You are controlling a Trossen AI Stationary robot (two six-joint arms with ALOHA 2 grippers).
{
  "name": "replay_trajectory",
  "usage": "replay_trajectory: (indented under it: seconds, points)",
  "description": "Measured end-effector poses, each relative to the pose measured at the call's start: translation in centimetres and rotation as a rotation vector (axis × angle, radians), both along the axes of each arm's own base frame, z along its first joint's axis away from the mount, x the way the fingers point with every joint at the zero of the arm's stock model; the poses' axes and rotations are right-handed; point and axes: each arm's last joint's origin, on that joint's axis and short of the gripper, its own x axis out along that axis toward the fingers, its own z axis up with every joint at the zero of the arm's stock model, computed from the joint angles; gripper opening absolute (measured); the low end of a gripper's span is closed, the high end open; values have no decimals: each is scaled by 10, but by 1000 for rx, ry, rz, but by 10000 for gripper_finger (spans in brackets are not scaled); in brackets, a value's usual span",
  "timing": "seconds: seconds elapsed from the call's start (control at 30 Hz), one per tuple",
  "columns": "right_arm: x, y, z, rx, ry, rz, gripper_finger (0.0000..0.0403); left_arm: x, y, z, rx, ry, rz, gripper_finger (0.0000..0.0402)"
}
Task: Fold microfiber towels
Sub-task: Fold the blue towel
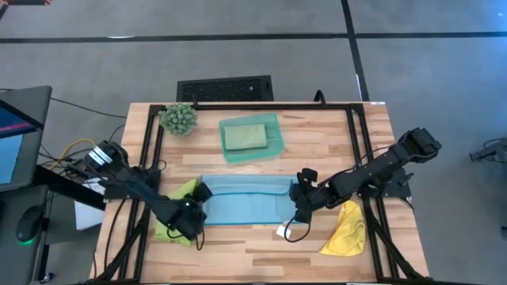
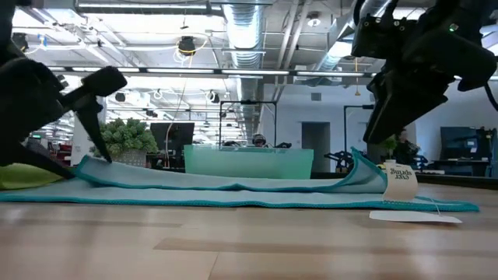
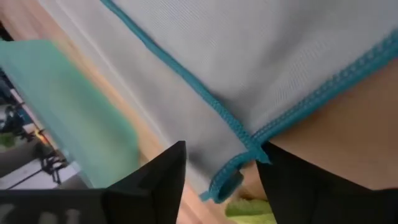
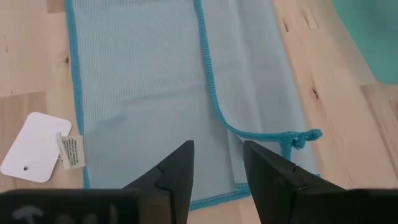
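Light blue towel (image 1: 238, 202) spread flat across the middle of the bench (image 1: 261, 249), folded lengthwise with the upper layer's teal-stitched edge running along it.

Left tool (image 1: 192, 212) down at the towel's left end, against the lime green towel (image 1: 176, 207) lying bunched just beside that end. In the left wrist view, fingers (image 3: 155, 186) parted, a curled blue corner (image 3: 229, 180) lying in the gap between them; cannot tell whether pinched or merely beneath.

Right tool (image 1: 301, 207) over the towel's right end, fingers (image 4: 177, 171) narrowly apart and holding nothing, the folded corner (image 4: 298, 138) just beyond the tips. White tag (image 4: 37, 146) resting on the wood beside the towel's edge.

Yellow towel (image 1: 346, 229) crumpled near the right arm. Pale sage green towel (image 1: 244, 136) folded inside the teal tray (image 1: 273, 142), well apart from both tools.
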Motion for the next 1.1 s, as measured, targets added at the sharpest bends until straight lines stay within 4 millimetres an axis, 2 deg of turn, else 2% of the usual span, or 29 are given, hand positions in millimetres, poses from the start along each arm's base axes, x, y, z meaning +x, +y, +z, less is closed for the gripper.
replay_trajectory:
  seconds: [0.1,0.33,0.47,0.6,0.87,0.97,1.1]
  points:
    - [0,0,0,2,1,1,160,4,-2,0,10,20,39,149]
    - [0,0,0,3,1,1,155,17,-12,12,-62,-77,132,57]
    - [0,0,0,3,1,1,155,18,-13,19,-82,-68,183,35]
    - [0,0,0,3,1,1,154,14,-11,15,-131,9,206,58]
    - [0,0,0,3,1,1,153,17,-3,15,-174,-1,312,162]
    - [0,0,0,3,1,1,153,20,-4,18,-176,-11,321,172]
    - [0,0,0,2,1,1,150,23,-7,23,-189,-19,319,157]
